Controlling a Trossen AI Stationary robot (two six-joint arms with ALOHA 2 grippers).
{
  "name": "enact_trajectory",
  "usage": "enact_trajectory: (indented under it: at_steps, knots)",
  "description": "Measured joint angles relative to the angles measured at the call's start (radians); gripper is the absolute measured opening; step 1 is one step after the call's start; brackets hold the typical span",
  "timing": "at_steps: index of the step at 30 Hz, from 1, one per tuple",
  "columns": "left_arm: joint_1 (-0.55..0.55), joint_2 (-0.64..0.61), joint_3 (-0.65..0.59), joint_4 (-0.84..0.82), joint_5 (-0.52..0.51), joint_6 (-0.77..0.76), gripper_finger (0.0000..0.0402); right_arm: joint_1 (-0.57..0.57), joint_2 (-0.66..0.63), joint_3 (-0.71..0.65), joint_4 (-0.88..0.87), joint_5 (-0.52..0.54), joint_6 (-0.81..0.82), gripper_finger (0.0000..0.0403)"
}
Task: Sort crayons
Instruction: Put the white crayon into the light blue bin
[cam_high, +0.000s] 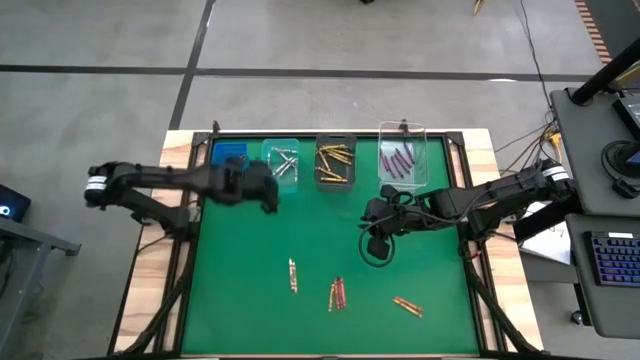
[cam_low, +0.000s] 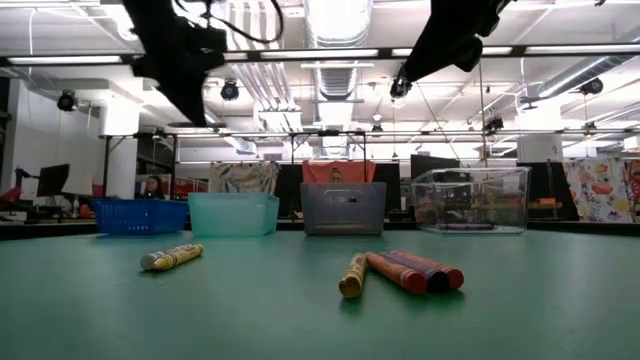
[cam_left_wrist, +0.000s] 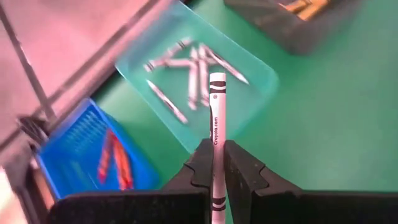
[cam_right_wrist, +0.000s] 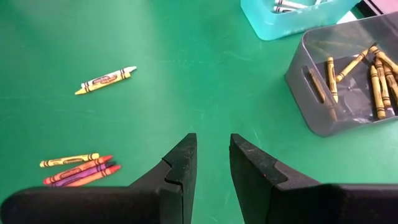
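Note:
My left gripper (cam_high: 262, 190) hangs above the mat just near of the teal bin (cam_high: 283, 165) and is shut on a silver-grey crayon (cam_left_wrist: 217, 106). The teal bin (cam_left_wrist: 199, 81) holds several silver-grey crayons, and the blue bin (cam_left_wrist: 93, 149) holds red ones. My right gripper (cam_right_wrist: 212, 144) is open and empty above the mat right of centre (cam_high: 375, 228). Loose crayons lie flat on the mat: a white and a gold (cam_high: 292, 275) side by side, a small bunch (cam_high: 337, 293) with gold, red and purple (cam_right_wrist: 78, 171), and one more (cam_high: 407, 306). My left gripper pinches the silver-grey crayon between its two fingers, around the crayon's middle (cam_left_wrist: 217, 152). The crayon lies along the fingers. Its flat end (cam_left_wrist: 217, 78) sticks out past the fingertips toward the teal bin. It is lifted clear of the mat.
Four bins stand in a row along the far edge: blue (cam_high: 230, 155), teal, dark grey with gold crayons (cam_high: 335, 163) and clear with purple crayons (cam_high: 403, 163). The green mat (cam_high: 240, 300) is bare at the near left. A desk with a keyboard (cam_high: 610, 260) stands right of the table.

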Motion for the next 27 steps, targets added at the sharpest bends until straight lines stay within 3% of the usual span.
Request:
enact_trajectory:
  at_steps: [7, 13, 17, 27]
  knots:
    - [0.316, 0.049, 0.0, 0.278, 0.166, 0.411, 0.0, 0.0, 0.0, 0.0, 0.001, 0.026, -0.001, 0.0084]
    - [0.508, 0.156, 0.0, 0.433, 0.327, 0.549, 0.0, 0.0, 0.0, 0.0, 0.01, 0.026, 0.007, 0.0084]
    - [0.567, 0.252, 0.0, 0.492, 0.39, 0.577, 0.0, 0.0, 0.0, 0.0, 0.015, 0.026, 0.007, 0.0084]
    - [0.621, 0.417, 0.001, 0.515, 0.385, 0.639, 0.0, 0.0, 0.0, 0.0, 0.015, 0.027, 0.007, 0.0084]
